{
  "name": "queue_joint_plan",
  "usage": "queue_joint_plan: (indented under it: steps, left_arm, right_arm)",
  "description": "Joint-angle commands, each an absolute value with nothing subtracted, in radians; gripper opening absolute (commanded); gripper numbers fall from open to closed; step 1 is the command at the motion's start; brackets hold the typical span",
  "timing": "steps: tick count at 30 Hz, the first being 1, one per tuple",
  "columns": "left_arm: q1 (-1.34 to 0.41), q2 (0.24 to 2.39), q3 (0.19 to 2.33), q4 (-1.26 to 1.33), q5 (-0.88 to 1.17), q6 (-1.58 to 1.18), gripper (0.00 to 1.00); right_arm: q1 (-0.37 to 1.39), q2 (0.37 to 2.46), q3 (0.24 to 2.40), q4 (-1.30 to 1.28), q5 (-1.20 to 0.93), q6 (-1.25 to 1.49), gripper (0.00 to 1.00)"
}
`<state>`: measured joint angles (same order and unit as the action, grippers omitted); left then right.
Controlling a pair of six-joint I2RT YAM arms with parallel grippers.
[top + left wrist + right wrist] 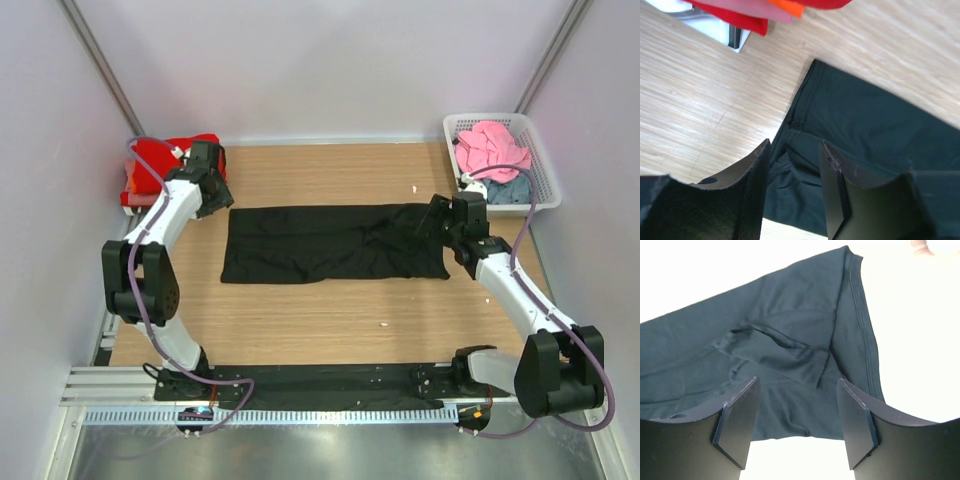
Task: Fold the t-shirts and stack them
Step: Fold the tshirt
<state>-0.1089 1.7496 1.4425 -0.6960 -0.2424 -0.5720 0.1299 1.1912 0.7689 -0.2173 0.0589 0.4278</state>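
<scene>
A black t-shirt [330, 243] lies flat across the middle of the table, folded into a long band. My left gripper [221, 204] hovers over its left end with the jaws open; the left wrist view shows the dark cloth [865, 130] beneath the gap and nothing between the fingers [792, 145]. My right gripper [433, 216] stands open over the right end, where a sleeve fold [780, 347] lies below the empty jaws [797, 380]. A stack of folded t-shirts, red [160, 170] on top, sits at the back left; its red [740, 17], pink [755, 5] and orange [790, 6] edges show.
A white lattice basket [545, 175] stands at the back right, holding a crumpled pink t-shirt [485, 145] and a grey-blue one [510, 190]. Grey walls close in the table on three sides. The arm bases and a black rail [320, 385] run along the near edge.
</scene>
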Motion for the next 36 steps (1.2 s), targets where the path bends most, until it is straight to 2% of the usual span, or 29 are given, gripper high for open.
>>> queue_joint_plan:
  steps: [1,6,14,20,24,29,32,35,36]
  left_arm:
    - [-0.112,1.71,1.405,-0.588,-0.227,-0.609,0.45]
    - [-0.144,1.781,1.388,-0.535,-0.181,-0.624,0.41]
    - [-0.189,1.927,1.46,-0.502,-0.132,-0.624,0.4]
    - [-0.224,1.991,1.445,-0.509,-0.123,-0.612,0.36]
    - [-0.235,1.968,1.353,-0.509,-0.123,-0.63,0.34]
    - [-0.276,1.893,1.226,-0.509,-0.115,-0.65,0.34]
    - [-0.34,1.818,1.071,-0.508,-0.114,-0.696,0.31]
    - [-0.455,1.734,0.958,-0.503,-0.13,-0.777,0.31]
    - [-0.491,1.677,0.884,-0.5,-0.139,-0.802,0.31]
  right_arm:
    - [0.133,1.183,0.77,-0.187,0.075,0.459,0.69]
    - [0.152,1.264,0.785,-0.192,0.026,0.495,0.68]
    - [0.247,1.35,0.773,-0.232,0.133,0.555,0.68]
    - [0.253,1.589,0.894,-0.282,0.163,0.494,0.71]
    - [0.253,1.727,0.975,-0.291,0.13,0.482,0.71]
    - [0.253,1.94,1.172,-0.336,0.118,0.465,0.71]
    - [0.255,2.075,1.345,-0.391,0.117,0.46,0.71]
    - [0.256,2.187,1.566,-0.448,0.066,0.463,0.71]
    - [0.261,2.269,1.698,-0.468,0.052,0.46,0.71]
